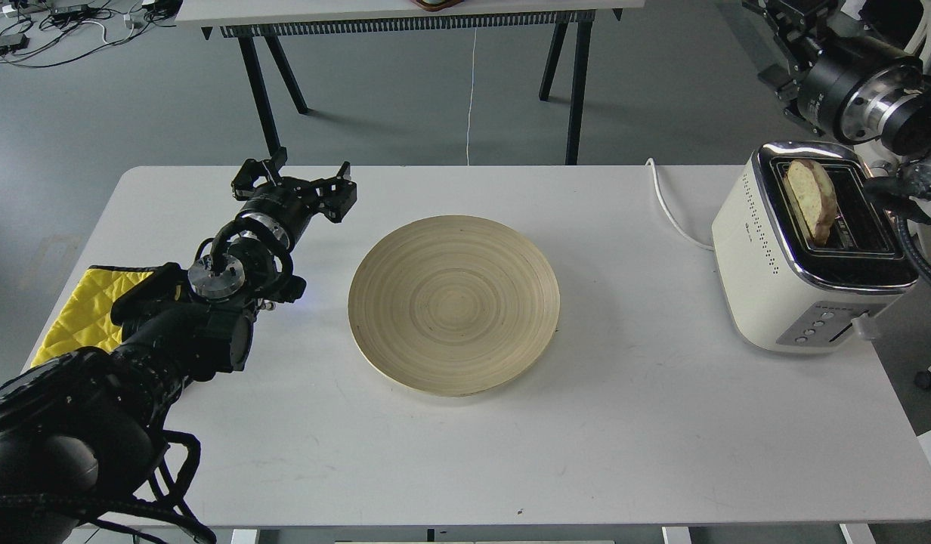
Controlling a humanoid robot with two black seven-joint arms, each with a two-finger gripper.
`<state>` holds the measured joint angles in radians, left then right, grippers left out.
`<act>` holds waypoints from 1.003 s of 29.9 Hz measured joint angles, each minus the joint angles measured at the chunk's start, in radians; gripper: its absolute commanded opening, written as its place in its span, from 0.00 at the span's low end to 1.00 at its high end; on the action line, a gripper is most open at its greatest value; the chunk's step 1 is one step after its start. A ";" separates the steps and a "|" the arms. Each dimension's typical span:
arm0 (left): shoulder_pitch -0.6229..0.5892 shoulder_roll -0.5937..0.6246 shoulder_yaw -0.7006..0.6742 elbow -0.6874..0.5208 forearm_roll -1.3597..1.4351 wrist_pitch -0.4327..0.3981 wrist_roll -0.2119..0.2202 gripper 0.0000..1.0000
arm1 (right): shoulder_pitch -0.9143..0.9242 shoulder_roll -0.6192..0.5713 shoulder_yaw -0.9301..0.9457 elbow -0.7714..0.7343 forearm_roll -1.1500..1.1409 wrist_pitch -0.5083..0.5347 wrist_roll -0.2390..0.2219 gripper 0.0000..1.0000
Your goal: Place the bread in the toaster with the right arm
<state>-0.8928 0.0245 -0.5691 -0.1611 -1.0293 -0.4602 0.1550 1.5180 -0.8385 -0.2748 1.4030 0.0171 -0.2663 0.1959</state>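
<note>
The bread (811,200) stands upright in the left slot of the cream-white toaster (753,257) at the table's right end, its upper half sticking out above the chrome top. My right arm's silver wrist (862,94) is raised above and behind the toaster. Its gripper (787,19) is dark and cut off by the top edge of the view, clear of the bread. My left gripper (295,175) is open and empty over the far left part of the table.
A round wooden plate (454,302) lies empty at the middle of the white table (624,438). A yellow cloth (80,310) lies at the left edge under my left arm. The toaster's white cord (666,208) runs back off the table.
</note>
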 measured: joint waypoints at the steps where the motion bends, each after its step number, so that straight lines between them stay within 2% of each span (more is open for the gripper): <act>1: 0.000 0.000 0.000 0.000 0.000 0.000 0.000 1.00 | -0.016 0.016 0.010 -0.013 0.053 0.029 0.030 0.99; 7: 0.000 0.000 0.000 0.000 0.000 0.000 0.000 1.00 | -0.126 0.106 0.042 -0.071 0.294 0.265 0.224 0.99; 10: 0.000 0.000 0.000 0.000 0.000 0.000 0.000 1.00 | -0.187 0.162 0.051 -0.095 0.346 0.369 0.279 0.99; 16: 0.000 0.000 0.000 0.000 0.000 0.000 0.000 1.00 | -0.299 0.252 0.075 -0.169 0.377 0.604 0.293 0.99; 20: 0.000 0.000 0.000 0.000 0.000 0.000 0.000 1.00 | -0.374 0.310 0.094 -0.266 0.407 0.721 0.293 0.99; 24: 0.000 0.000 0.000 0.000 0.000 0.000 0.000 1.00 | -0.432 0.362 0.103 -0.381 0.430 0.752 0.293 0.99; 30: 0.000 0.000 0.000 0.000 0.000 0.000 0.000 1.00 | -0.453 0.403 0.104 -0.459 0.438 0.755 0.293 0.99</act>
<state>-0.8928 0.0245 -0.5691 -0.1611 -1.0293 -0.4602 0.1549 1.0655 -0.4358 -0.1712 0.9439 0.4553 0.4887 0.4890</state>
